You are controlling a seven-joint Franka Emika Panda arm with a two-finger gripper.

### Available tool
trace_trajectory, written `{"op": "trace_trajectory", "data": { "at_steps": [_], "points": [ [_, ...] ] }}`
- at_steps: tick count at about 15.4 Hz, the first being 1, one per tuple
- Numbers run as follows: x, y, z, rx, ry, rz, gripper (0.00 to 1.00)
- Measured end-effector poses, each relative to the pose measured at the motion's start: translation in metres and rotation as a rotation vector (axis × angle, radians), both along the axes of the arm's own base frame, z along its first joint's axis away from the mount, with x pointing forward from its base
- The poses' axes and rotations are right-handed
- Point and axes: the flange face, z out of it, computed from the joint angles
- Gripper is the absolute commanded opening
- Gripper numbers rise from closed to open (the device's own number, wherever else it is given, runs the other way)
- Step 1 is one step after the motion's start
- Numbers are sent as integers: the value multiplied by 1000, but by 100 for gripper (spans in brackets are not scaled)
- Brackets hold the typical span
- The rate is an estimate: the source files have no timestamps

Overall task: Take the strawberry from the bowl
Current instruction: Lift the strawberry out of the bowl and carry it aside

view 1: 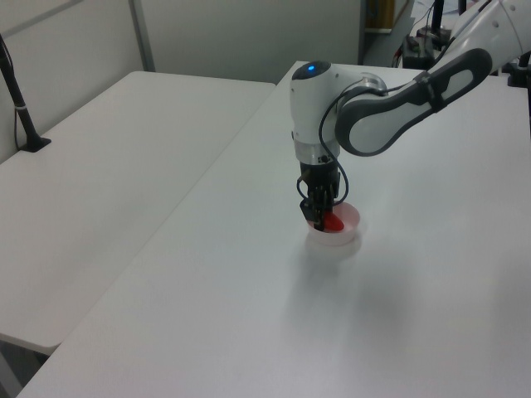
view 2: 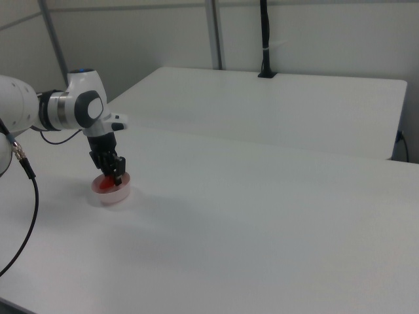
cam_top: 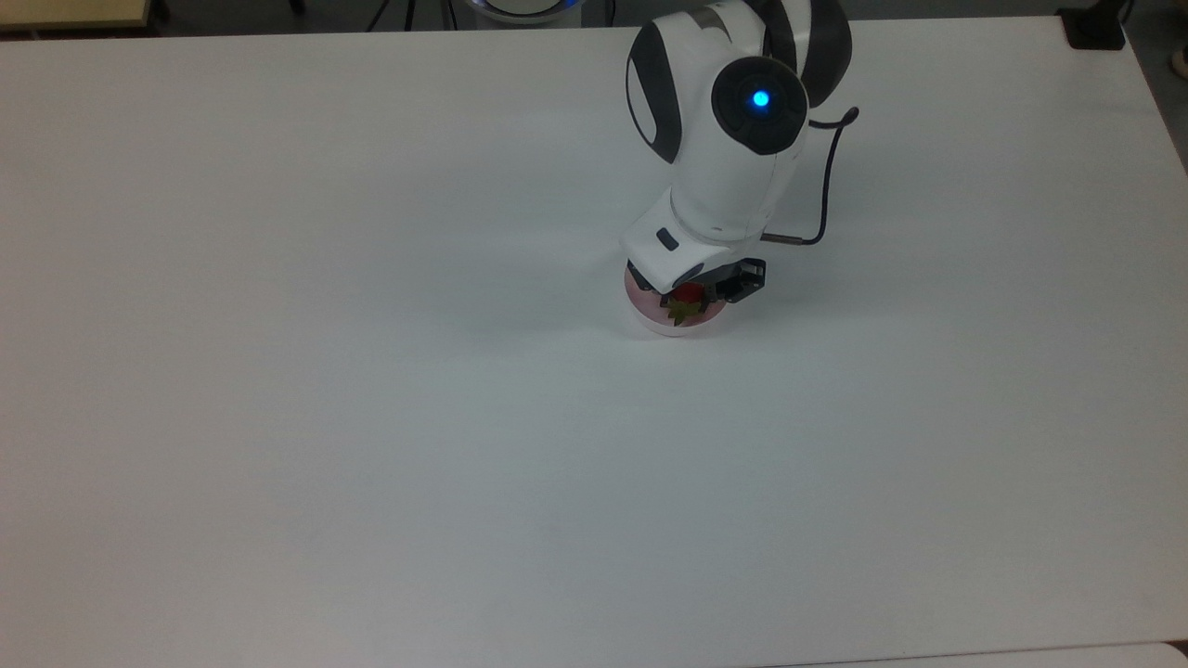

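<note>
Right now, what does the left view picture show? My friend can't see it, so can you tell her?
A white robot arm reaches down with its claw shut on a red strawberry, inside a small pink bowl. The bowl sits on a big white table, with a second white table at the left view's left.

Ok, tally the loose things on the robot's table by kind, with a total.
Strawberry: 1, between the gripper fingers
Bowl: 1, pale pink
Total: 2
</note>
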Motion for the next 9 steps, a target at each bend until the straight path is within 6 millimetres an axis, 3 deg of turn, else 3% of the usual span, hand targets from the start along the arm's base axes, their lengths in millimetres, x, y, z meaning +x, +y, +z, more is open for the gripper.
{"op": "trace_trajectory", "data": {
  "at_steps": [5,9],
  "points": [
    [0,-6,31,-4,2,11,41],
    [6,-44,53,-11,5,68,42]
  ]
}}
